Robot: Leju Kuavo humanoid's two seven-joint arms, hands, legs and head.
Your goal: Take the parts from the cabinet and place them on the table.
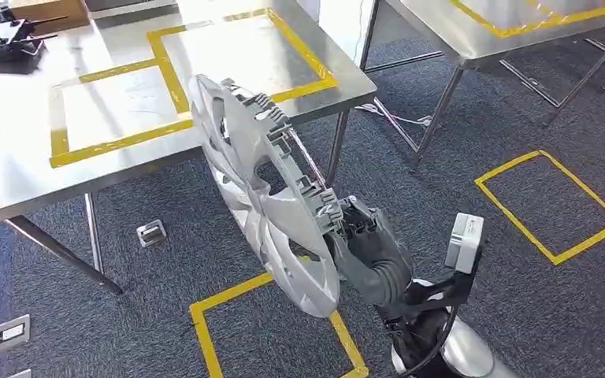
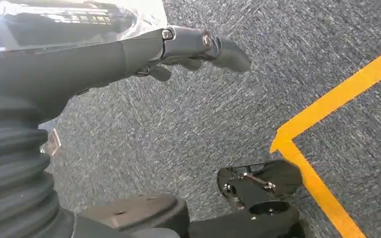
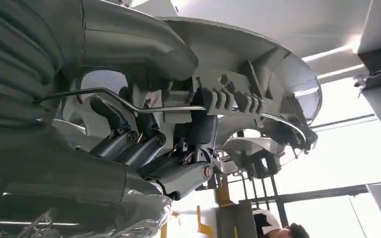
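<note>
A: Nearest thing?
B: Right hand [image 1: 366, 244], low and right of centre in the head view. Its fingers [image 3: 129, 144] are wrapped round the rim of a silver hubcap [image 1: 264, 197]. Right wrist view shows them hooked behind the rim by the wire ring and clips.

A: Where's the hubcap?
B: In the air, tilted on edge, inner ribbed side facing right. The upper edge overlaps the near edge of the steel table [image 1: 16, 157]; the lower part hangs over the carpet [image 1: 473, 260]. It isn't resting on the table.

A: Left hand?
B: Left hand [image 2: 198, 47] hangs over the carpet, fingers stretched out fairly straight, holding nothing.

A: Anything else?
B: Yellow tape boxes [image 1: 165, 63] on the table, more yellow tape squares [image 1: 547, 205] on the carpet. A dark gadget [image 1: 8, 43] sits at the far left of the table. Second steel table [image 1: 520, 24] far right. A person's head [image 3: 283, 230] shows in the right wrist view.
</note>
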